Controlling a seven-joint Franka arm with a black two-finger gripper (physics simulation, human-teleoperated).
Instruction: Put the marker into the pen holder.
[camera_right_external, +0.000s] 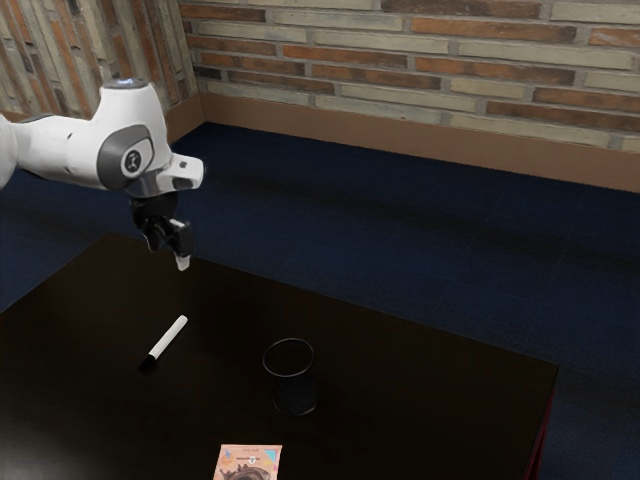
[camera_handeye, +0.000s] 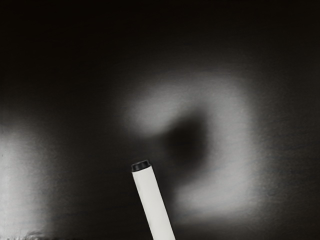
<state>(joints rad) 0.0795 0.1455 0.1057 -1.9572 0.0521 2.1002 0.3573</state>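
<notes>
My black gripper (camera_right_external: 178, 256) hangs above the table's back left part in the exterior view, pointing down; its state cannot be made out. Below it, clearly apart, a white marker (camera_right_external: 169, 336) with a black tip lies flat on the dark tabletop. The wrist view has the same marker (camera_handeye: 154, 202) running up from the lower edge and ending in a short black end piece. The dark round pen holder (camera_right_external: 295, 393) stands upright on the table, toward the exterior view's right of the marker.
An orange-pink banknote-like card (camera_right_external: 248, 462) lies at the exterior view's lower edge, near the pen holder. The dark table (camera_right_external: 420, 400) has its far edge running down toward the exterior view's right, with blue floor and a brick wall behind.
</notes>
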